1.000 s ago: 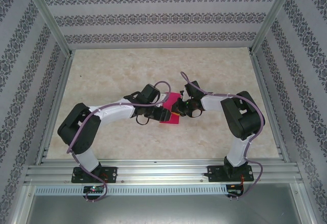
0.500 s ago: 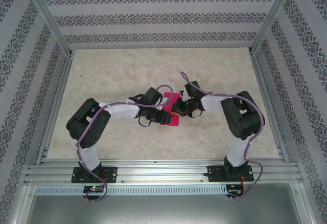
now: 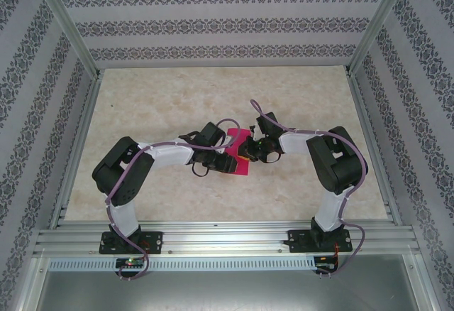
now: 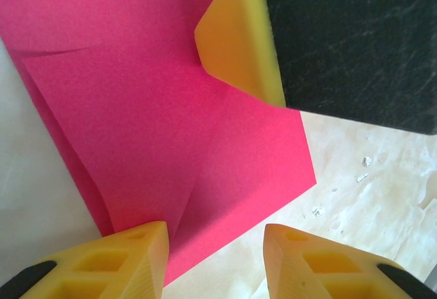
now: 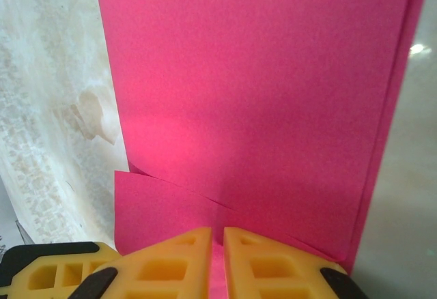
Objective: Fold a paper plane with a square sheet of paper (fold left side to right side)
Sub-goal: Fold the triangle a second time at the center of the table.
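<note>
- The square sheet of paper (image 3: 241,167) lies mid-worktop (image 3: 177,105), between the two hands, with one layer already lapped over another and a slanting crease showing in the left wrist view (image 4: 177,128).
- The right hand (image 5: 217,234) is nearly closed but doesn't yet pinch the sheet's edge (image 5: 252,94). There is only a pink sliver between its tips, but no hold on the paper yet.
- The left hand (image 4: 213,231) is part-open and holds nothing. One tip sits over the paper's near corner, the other over bare worktop (image 4: 369,176).
- If that left tip drags sideways, it could skew the layers and the left-to-right fold lands crooked.
- Pull against the pinch once the right hand closes and thin paper like this may wrinkle or tear at the grip.
- The hands (image 3: 225,160) (image 3: 247,153) are very close, and the right hand's finger (image 4: 239,46) looms just beyond the left. A careless sweep could knock them together.
</note>
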Robot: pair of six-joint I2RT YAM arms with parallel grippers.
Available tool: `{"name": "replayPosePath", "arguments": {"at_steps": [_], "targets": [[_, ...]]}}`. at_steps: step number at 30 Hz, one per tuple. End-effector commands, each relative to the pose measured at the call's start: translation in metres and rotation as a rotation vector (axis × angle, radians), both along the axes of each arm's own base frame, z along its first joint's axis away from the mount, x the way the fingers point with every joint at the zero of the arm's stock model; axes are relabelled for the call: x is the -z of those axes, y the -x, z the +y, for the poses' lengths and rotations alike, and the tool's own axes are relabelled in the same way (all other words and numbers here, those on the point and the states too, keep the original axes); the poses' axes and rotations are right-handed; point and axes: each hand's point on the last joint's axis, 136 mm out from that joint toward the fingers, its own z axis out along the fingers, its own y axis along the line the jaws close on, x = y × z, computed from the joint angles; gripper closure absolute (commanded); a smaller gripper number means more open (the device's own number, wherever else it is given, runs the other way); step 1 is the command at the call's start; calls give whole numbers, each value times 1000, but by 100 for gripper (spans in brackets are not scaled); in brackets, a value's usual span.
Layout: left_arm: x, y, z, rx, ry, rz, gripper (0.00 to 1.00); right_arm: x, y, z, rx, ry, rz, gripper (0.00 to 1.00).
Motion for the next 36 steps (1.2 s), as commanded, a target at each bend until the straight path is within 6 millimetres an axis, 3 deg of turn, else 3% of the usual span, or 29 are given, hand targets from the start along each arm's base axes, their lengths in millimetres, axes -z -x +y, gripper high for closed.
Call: {"name": "replayPosePath", "arguments": {"at_steps": [1,7,15,18,26,32,36], "targets": [[18,14,9,18,-58,35,58,28,17,-20,13,115,84,85],[29,27,15,37,-90,62,58,19,11,-16,4,95,57,85],[39,40,20,49,-134,78,58,-24,-6,-6,3,28,-51,88],[40,39,19,43,-134,73,59,-33,-3,-2,-10,7,-58,94],[41,38,16,47,-140,68,59,-24,16,16,-61,-14,0,98],[43,39,17,49,-154,67,60,-17,17,30,-81,-34,24,97],[44,39,17,47,-160,64,60,-6,20,28,-84,-2,50,97]]}}
